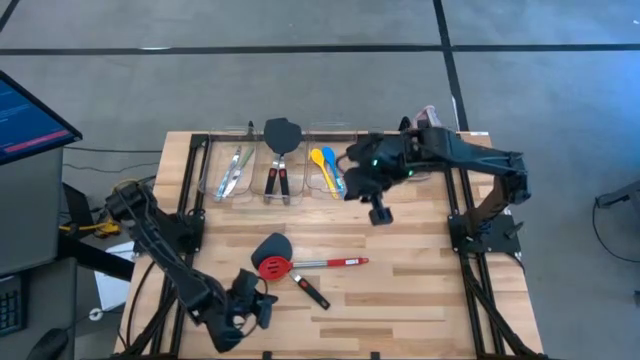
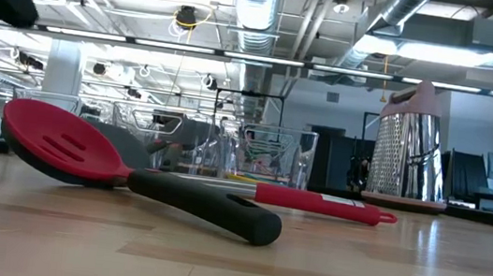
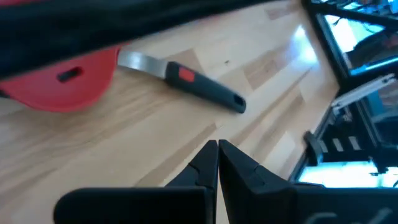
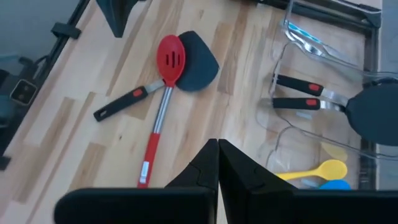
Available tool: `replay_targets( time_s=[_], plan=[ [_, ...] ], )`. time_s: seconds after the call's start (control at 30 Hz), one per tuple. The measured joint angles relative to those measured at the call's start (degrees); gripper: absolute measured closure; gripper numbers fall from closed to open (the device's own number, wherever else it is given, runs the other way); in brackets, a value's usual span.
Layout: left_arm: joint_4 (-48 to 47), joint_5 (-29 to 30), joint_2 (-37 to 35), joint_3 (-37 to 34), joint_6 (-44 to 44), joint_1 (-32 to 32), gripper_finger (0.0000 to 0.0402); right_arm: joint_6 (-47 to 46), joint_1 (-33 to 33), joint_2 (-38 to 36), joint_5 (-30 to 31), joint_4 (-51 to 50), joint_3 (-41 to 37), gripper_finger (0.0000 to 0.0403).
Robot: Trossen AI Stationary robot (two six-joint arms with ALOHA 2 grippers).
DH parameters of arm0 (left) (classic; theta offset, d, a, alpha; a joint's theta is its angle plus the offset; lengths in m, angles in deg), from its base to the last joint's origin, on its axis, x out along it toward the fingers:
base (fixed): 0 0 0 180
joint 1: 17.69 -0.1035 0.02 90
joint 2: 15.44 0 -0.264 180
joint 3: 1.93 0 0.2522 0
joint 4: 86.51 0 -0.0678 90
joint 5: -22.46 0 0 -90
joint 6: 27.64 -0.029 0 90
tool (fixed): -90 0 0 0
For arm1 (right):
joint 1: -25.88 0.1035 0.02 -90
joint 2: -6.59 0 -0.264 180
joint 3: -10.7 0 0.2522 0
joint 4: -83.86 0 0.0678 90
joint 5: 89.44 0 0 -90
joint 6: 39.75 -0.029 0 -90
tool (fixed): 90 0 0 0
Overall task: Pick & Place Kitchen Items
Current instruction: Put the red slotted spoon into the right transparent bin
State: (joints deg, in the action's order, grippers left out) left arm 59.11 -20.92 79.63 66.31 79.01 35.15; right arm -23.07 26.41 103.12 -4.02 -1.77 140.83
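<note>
We've got the left claw pressed together and empty beside the red slotted plastic spoon point(image 4: 160, 99) overlapping the dark grey spatula point(image 4: 186, 68), so a careless pinch could drag both; the right claw, also pressed together, waits nearby.

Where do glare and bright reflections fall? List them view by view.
Left wrist view: a pale sheen lies on the wooden table near its edge. Right wrist view: light glints along the walls of the clear bins. Low view: ceiling lamps gleam on the metal grater.

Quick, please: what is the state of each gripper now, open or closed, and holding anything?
Left gripper: fingers closed, holding nothing.
Right gripper: fingers closed, holding nothing.
</note>
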Motion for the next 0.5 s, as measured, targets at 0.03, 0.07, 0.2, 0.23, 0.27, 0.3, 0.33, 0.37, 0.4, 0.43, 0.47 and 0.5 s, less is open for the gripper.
replay_targets(
  time_s=[0.03,0.07,0.2,0.23,0.27,0.3,0.33,0.37,0.4,0.43,0.47,0.5],
  plan=[
    [-0.3,-0.5,0.5,0.2,0.3,-0.2,0.0401,0.8,-1.0,-0.4,-1.3,-0.4,0.0,0.0403],
    [-1.4,-0.6,0.6,0.0,0.4,-0.2,0.0401,1.5,-2.1,-0.8,-2.6,-1.3,0.0,0.0403],
    [-8.9,-3.1,-3.1,0.0,1.3,-0.7,0.0401,3.0,-5.1,-2.0,-4.4,-3.3,0.0,0.0403],
    [-11.9,-4.4,-5.0,0.0,1.5,-1.1,0.0401,3.1,-5.7,-2.2,-4.4,-3.6,0.0,0.0403],
    [-14.5,-6.1,-6.8,0.1,1.5,-1.7,0.0401,3.2,-6.1,-2.6,-4.4,-3.9,0.0,0.0403],
    [-17.6,-7.3,-8.5,0.1,1.5,-2.1,0.0401,3.1,-6.6,-2.9,-4.4,-4.3,0.0,0.0403],
    [-21.0,-7.8,-10.5,0.0,1.4,-2.3,0.0401,2.9,-7.0,-3.0,-4.4,-4.3,0.0,0.0403],
    [-23.5,-7.4,-12.4,0.0,1.4,-2.5,0.0401,2.5,-7.3,-3.1,-4.4,-4.4,0.0,0.0403],
    [-25.2,-6.9,-14.0,0.0,1.4,-2.9,0.0401,2.1,-7.5,-3.1,-4.4,-4.4,0.0,0.0403],
    [-26.2,-6.8,-15.5,-0.2,1.3,-3.3,0.0401,1.9,-7.5,-3.1,-4.4,-4.4,0.0,0.0403],
    [-26.8,-6.9,-16.9,-1.1,1.3,-3.6,0.0401,1.9,-7.5,-3.1,-4.4,-4.4,0.0,0.0403],
    [-27.3,-7.5,-18.2,-2.1,1.4,-3.9,0.0401,1.9,-7.5,-3.0,-4.4,-4.4,0.0,0.0403]
  ],
)
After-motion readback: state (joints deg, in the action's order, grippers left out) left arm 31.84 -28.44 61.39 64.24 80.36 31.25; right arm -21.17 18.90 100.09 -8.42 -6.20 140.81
